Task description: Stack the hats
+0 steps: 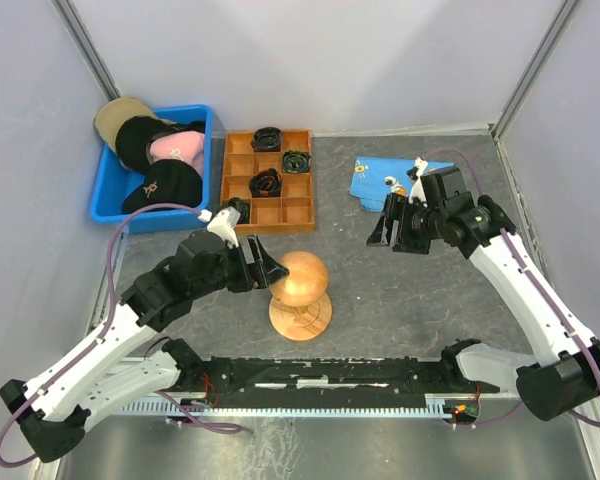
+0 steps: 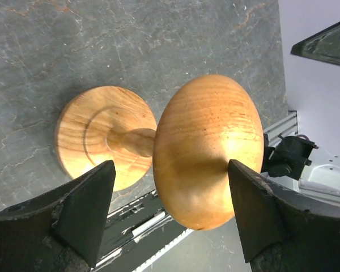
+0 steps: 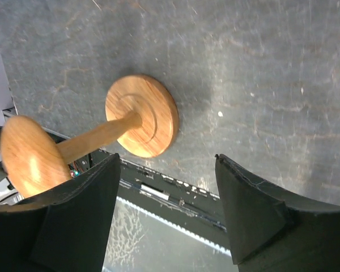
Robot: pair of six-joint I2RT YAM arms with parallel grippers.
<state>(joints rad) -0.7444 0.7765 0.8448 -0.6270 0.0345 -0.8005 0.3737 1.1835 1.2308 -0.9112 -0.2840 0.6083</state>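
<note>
Your left gripper [image 1: 270,270] hangs just left of the wooden stand [image 1: 300,292], jaws apart and empty, its tips near the dome. Your right gripper [image 1: 385,232] is off to the stand's right and farther back, jaws also apart, holding nothing. You'll find the hats [image 1: 158,152] piled in the blue bin [image 1: 102,205], well behind and left of the stand.
</note>
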